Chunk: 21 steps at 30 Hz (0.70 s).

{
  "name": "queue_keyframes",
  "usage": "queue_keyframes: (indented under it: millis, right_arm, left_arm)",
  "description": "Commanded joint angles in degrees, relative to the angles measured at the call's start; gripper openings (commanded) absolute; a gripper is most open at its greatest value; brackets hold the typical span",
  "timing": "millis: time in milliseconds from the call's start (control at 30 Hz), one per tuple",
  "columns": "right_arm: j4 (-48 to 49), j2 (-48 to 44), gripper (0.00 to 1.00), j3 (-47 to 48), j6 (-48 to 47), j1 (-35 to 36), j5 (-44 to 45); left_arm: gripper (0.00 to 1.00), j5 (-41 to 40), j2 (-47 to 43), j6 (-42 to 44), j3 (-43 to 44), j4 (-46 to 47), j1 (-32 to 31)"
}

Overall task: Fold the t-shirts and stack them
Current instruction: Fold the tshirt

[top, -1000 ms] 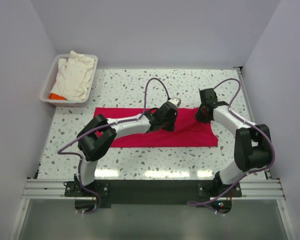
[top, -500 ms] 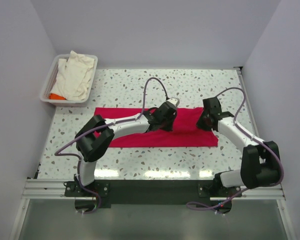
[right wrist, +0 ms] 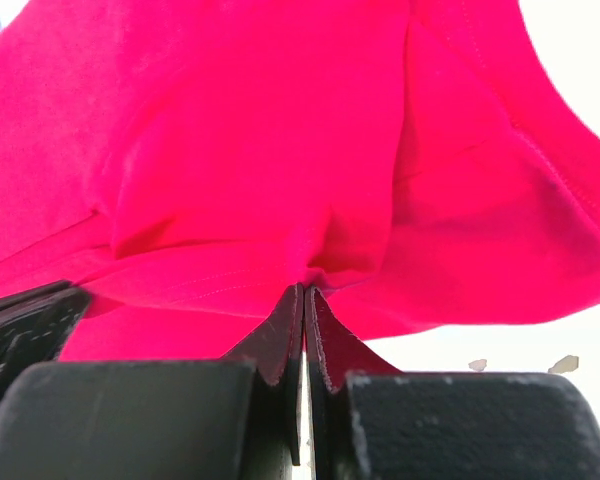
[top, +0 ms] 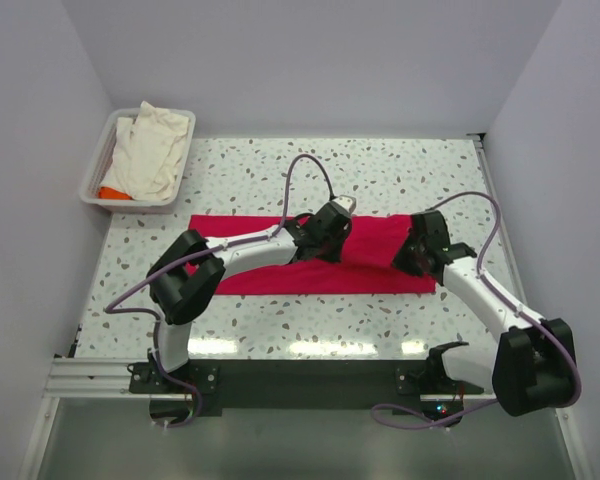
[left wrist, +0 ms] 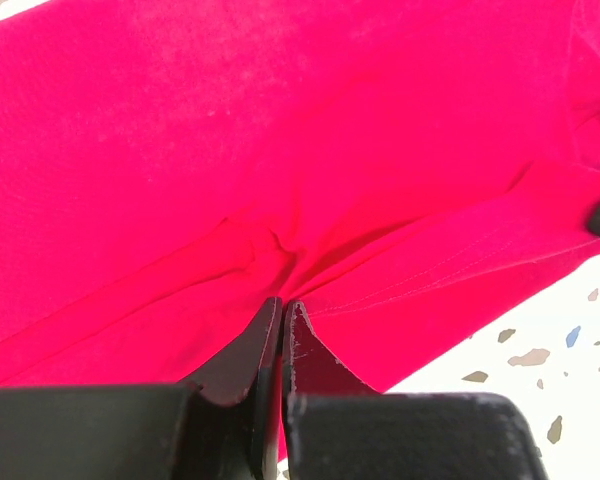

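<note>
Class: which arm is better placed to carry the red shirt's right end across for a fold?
Probably right: the right gripper is shut on the red shirt at that end, cloth gathered at its tips. The left gripper pinches the middle, better as an anchor.

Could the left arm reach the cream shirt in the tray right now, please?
Probably not yet: the left gripper is shut on the red shirt; nothing blocks the cream shirt otherwise.
</note>
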Motion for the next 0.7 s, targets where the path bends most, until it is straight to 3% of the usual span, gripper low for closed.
queue_keyframes:
  millis: [0, 267, 367, 400, 433, 533, 667]
  right_arm:
    - [-0.41, -1.80, 0.00, -1.00, 1.60, 0.45, -1.33]
    - [2.58, -2.76, 0.00, -5.57, 4.15, 0.46, -3.44]
    - [2.14, -4.08, 0.20, -6.28, 4.59, 0.54, -3.35]
    - [1.79, -4.35, 0.31, -6.28, 4.59, 0.46, -3.35]
    - [1.09, -4.87, 0.36, -5.93, 4.59, 0.37, -3.18]
    - [-0.67, -7.07, 0.46, -4.70, 3.89, 0.37, -2.56]
    - [-2.87, -8.74, 0.47, -1.02, 2.14, 0.80, -0.63]
  left_arm:
    - [0.00, -0.36, -2.17, 1.19, 1.74, -1.17, 0.35]
    - [0.02, 1.49, -1.20, 0.92, 1.48, -1.08, 0.35]
    - [0.18, 1.84, -1.03, 1.10, 1.57, -1.26, 0.35]
    - [0.29, 1.75, -1.20, 1.19, 1.48, -1.52, 0.44]
    - [0.35, 1.67, -1.46, 1.19, 1.48, -1.61, 0.79]
    - [0.45, 1.75, -3.39, 1.01, 0.78, -1.87, 2.10]
    - [0.48, 0.09, -6.91, 1.01, -0.45, -2.83, 3.34]
